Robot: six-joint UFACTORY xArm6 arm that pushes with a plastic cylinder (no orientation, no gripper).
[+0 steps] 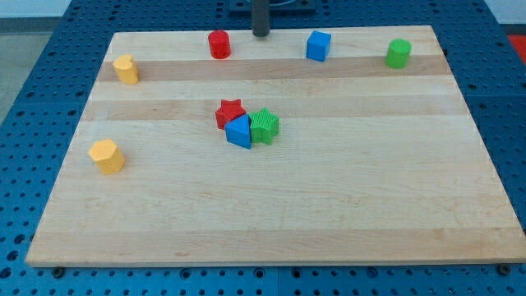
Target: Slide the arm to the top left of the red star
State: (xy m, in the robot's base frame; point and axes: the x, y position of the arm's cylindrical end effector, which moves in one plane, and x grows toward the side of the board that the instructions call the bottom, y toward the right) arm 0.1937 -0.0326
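My tip (260, 34) sits at the board's (345, 214) top edge, between the red round block (219, 44) and a blue block (318, 46). I have no jaws, just a rod. The red star (230, 113) is mid-board, touching a blue block (239, 131) beside a green star (265, 126). I think its open top-left side lets me in without bumping.

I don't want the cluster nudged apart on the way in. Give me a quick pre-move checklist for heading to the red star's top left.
1. My tip in view, at the view's top edge: ok.
2. Red star located mid-board: ok.
3. Spot at the star's top left free of blocks: ok.
4. Red cylinder sits close left of my tip, near the path: not ok.
5. Star touches blue block, beside green star; overshoot disturbs them: not ok.
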